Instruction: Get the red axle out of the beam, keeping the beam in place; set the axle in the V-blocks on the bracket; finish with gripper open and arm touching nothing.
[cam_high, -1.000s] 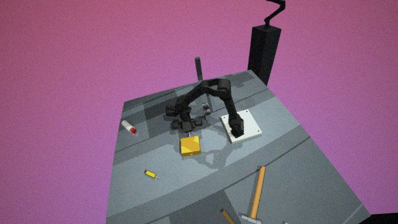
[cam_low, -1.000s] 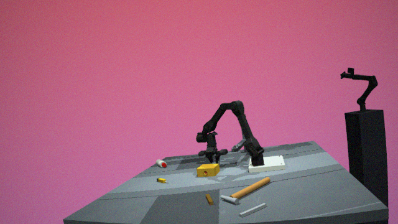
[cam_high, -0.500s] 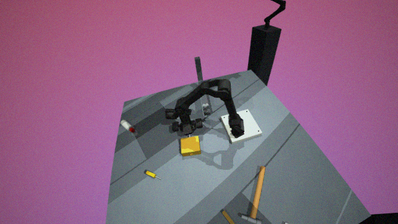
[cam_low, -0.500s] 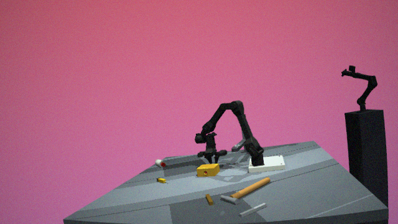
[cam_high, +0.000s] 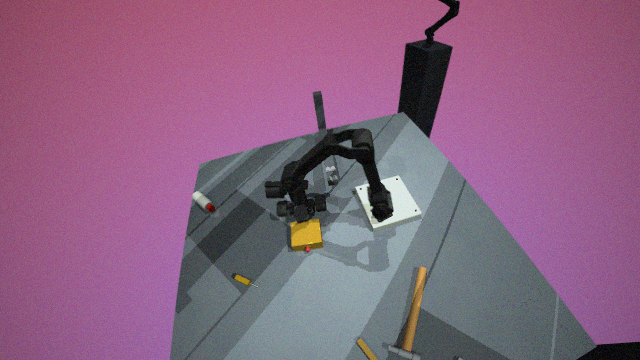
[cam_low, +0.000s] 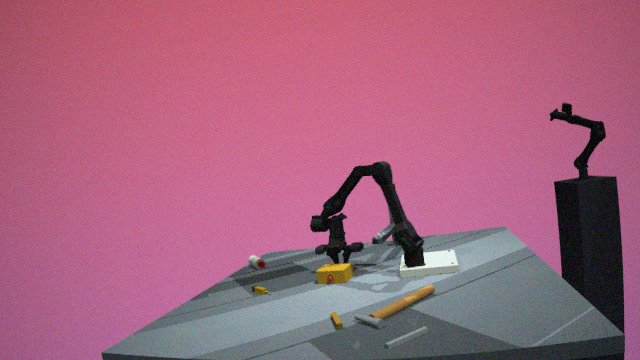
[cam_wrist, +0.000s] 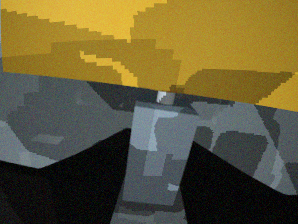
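While the gripper (cam_high: 301, 219) (cam_low: 341, 260) (cam_wrist: 154, 139) points down just beside the yellow beam (cam_high: 306, 234) (cam_low: 334, 274) (cam_wrist: 220, 45), its fingers are closed on a grey block (cam_wrist: 161, 155), one black finger against each side of it. From the end of that block a short pale pin (cam_wrist: 165, 97) reaches to the beam's lower edge in the wrist view; how far it goes in, I cannot tell.

The red axle (cam_high: 307, 249) (cam_low: 330, 278) is not between the fingers. Its red end shows at the opposite face of the beam, so the beam lies between it and the fingers, and the rest of it is hidden. In the top view that end sticks out a little past the face, low down. The beam sits on the table (cam_high: 320, 310) (cam_low: 225, 325).

Behind the arm, a small grey fitting (cam_high: 332, 175) stands well apart from the axle, too small to make out clearly. The screwdriver (cam_high: 242, 279) (cam_low: 260, 290) and the hammer (cam_high: 414, 315) (cam_low: 402, 302) lie on the table, both apart from the beam
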